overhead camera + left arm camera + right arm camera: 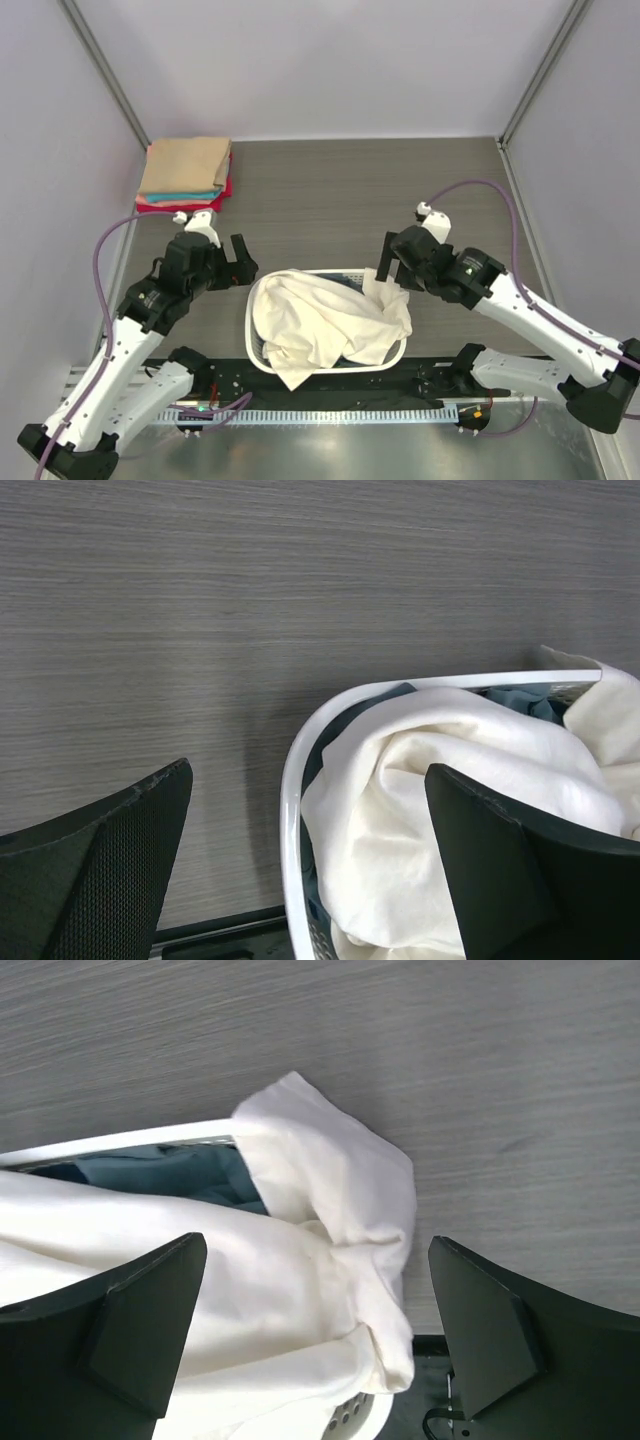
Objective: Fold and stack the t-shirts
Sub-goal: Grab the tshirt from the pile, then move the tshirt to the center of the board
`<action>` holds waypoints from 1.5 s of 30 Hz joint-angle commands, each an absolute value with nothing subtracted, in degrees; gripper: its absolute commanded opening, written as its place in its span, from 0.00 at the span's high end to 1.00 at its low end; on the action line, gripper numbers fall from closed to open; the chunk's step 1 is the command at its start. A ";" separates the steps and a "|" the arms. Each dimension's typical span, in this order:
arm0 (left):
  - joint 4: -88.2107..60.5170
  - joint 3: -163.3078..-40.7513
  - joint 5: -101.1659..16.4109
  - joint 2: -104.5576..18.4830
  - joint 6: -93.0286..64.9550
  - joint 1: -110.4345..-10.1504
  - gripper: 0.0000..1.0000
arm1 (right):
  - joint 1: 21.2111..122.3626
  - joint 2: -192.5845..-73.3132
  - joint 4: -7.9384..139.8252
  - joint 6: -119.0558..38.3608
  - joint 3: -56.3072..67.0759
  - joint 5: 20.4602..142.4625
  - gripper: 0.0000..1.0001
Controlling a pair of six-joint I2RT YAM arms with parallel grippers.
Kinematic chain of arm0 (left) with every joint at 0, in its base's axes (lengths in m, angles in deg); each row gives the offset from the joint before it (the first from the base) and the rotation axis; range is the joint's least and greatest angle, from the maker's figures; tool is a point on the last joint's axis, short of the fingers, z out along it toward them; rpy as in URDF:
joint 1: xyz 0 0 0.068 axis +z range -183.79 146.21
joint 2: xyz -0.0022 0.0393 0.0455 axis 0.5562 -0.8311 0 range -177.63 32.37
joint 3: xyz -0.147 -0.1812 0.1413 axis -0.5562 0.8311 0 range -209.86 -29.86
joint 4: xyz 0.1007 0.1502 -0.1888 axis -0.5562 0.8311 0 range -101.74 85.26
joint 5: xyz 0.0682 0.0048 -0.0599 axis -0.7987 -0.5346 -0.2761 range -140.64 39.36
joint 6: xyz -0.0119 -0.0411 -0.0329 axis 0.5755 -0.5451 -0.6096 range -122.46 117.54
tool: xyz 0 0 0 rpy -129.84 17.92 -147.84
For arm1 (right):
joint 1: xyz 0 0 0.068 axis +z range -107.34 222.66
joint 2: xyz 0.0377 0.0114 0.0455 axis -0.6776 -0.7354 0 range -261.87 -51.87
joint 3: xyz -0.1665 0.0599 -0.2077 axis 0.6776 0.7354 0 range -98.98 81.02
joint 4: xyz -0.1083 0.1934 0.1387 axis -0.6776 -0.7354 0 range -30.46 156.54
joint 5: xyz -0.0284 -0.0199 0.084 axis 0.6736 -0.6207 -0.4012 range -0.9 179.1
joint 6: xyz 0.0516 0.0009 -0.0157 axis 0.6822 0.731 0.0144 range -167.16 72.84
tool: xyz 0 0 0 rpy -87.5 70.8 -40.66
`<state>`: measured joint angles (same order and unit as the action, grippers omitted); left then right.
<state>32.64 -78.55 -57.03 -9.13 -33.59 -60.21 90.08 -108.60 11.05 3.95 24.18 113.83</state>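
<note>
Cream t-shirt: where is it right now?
Top view: the cream t-shirt is heaped in the white basket, between the left gripper and right gripper, spilling over its near rim.

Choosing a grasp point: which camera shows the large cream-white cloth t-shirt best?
Top external: the large cream-white cloth t-shirt shows almost whole, heaped in the white slatted plastic basket, spilling over its near rim. Left wrist: only its left folds; right wrist: a part draped over the rim.

Cream shirt [325,325] crumpled in the basket [335,272]; three shirts folded and stacked.
The cream shirt lies bunched, spilling over the basket's near and right rims, with a dusty-blue shirt [160,1172] beneath it. At the tabletop's [340,200] far left corner, a tan shirt [185,165] tops a teal shirt [180,196] and a red shirt [226,186].
</note>
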 commanded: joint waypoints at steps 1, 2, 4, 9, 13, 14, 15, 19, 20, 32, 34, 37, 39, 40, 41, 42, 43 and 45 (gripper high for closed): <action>30.97 -79.87 -58.18 -7.55 -33.66 -60.25 0.00 | 90.47 -112.59 14.14 -2.85 18.98 111.79 0.00; 31.06 -79.61 -61.16 -6.75 -34.44 -60.25 0.00 | 91.08 -113.30 17.03 -4.26 18.36 107.69 0.00; 31.15 -79.43 -62.50 -3.95 -34.01 -60.34 0.00 | 92.49 -115.84 19.24 -6.55 16.43 105.11 0.00; 30.45 -77.15 -66.87 2.74 -33.83 -60.34 0.00 | 103.27 -124.27 22.06 -9.10 10.45 103.43 0.00; 30.44 -76.36 -68.92 6.09 -33.83 -60.25 0.00 | 107.78 -131.83 22.86 -8.58 8.86 103.51 0.03; 30.18 -76.27 -68.75 6.44 -33.75 -60.25 0.00 | 108.31 -132.89 23.38 -8.58 8.77 103.43 0.05; 30.18 -76.27 -68.66 6.44 -33.57 -60.25 0.00 | 108.84 -133.60 23.56 -8.49 8.86 103.25 0.06; 30.36 -76.44 -68.31 5.65 -33.31 -60.25 0.00 | 109.81 -136.50 25.32 -8.31 9.12 101.67 0.22; 30.62 -76.53 -68.13 5.56 -33.31 -60.25 0.00 | 109.90 -137.12 25.41 -8.23 8.69 101.76 0.31; 30.71 -76.53 -67.87 5.47 -32.78 -60.25 0.00 | 109.03 -143.17 8.12 -19.28 -30.59 124.94 0.99; 30.88 -76.53 -67.69 5.39 -32.69 -60.25 0.00 | 107.62 -147.81 5.21 -25.69 -42.41 129.61 0.99; 30.97 -76.53 -67.86 5.30 -32.69 -60.25 0.00 | 103.49 -153.53 5.18 -32.28 -63.08 131.90 0.99; 31.06 -76.62 -67.87 5.30 -32.60 -60.25 0.00 | 98.42 -153.91 7.55 -33.97 -66.64 131.38 0.99; 31.06 -76.62 -67.95 5.30 -32.60 -60.25 0.00 | 96.47 -153.30 11.31 -34.59 -64.55 129.46 0.99; 31.06 -76.62 -67.95 5.30 -32.52 -60.25 0.00 | 94.80 -151.29 13.78 -34.94 -57.31 128.92 0.99; 31.06 -76.62 -67.95 5.30 -32.52 -60.25 0.00 | 92.95 -149.71 16.68 -35.38 -52.36 128.74 0.99; 31.15 -76.53 -67.87 5.39 -32.52 -60.34 0.00 | 89.37 -148.65 20.53 -35.47 -47.79 127.61 0.95; 31.06 -76.53 -67.87 5.12 -32.52 -60.25 0.00 | 84.52 -148.02 20.92 -31.45 -36.88 123.58 0.70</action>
<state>32.66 -76.43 -66.76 5.39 -33.42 -60.25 89.09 -145.93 17.44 -30.89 -47.62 126.23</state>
